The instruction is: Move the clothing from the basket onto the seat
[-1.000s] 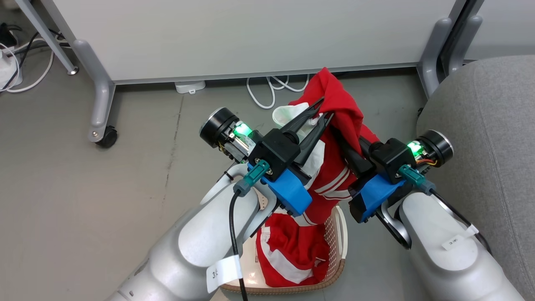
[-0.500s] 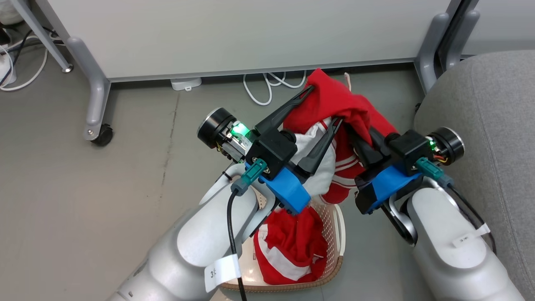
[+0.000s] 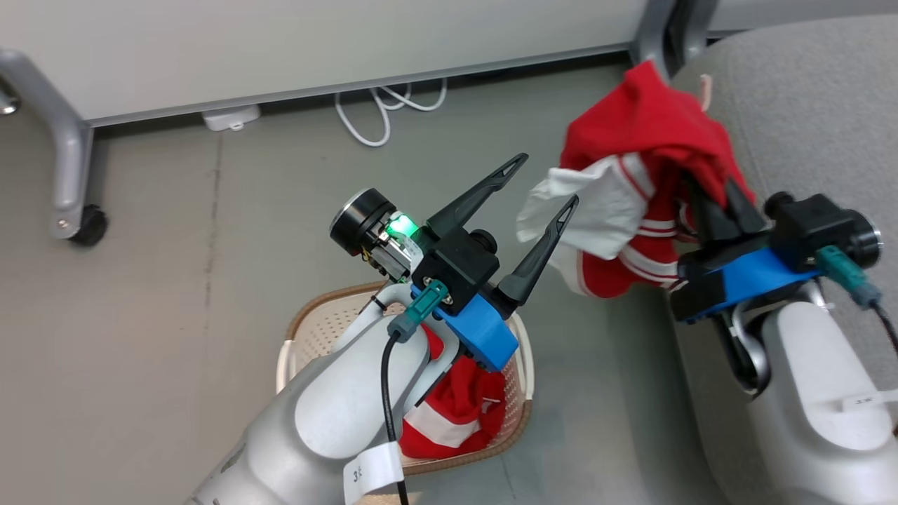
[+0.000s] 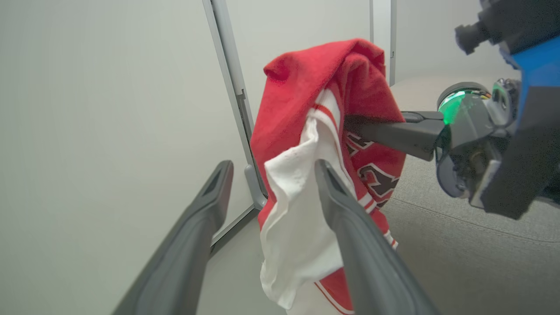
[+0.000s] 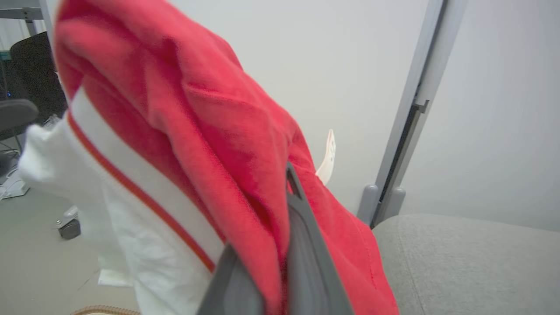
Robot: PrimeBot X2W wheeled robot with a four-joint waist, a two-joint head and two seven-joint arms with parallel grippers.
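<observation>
At seat (image 3: 807, 105) edge, above bare floor (image 3: 175, 245): garment (image 3: 645, 140) clamped in right hand (image 3: 708, 203), draped over its fingers (image 5: 302, 245). Just beside it, left hand (image 3: 548, 179), spread wide, holding nothing. More clothing (image 3: 456, 414) down in basket (image 3: 309, 315), under left arm (image 3: 337, 407).

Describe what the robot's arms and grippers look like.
Both forearms are pale grey shells with white paper tags. The left gripper and right gripper each have two long dark tapered fingers on a black block with a blue mount and a teal connector feeding a black cable. A green light glows at the left wrist.
</observation>
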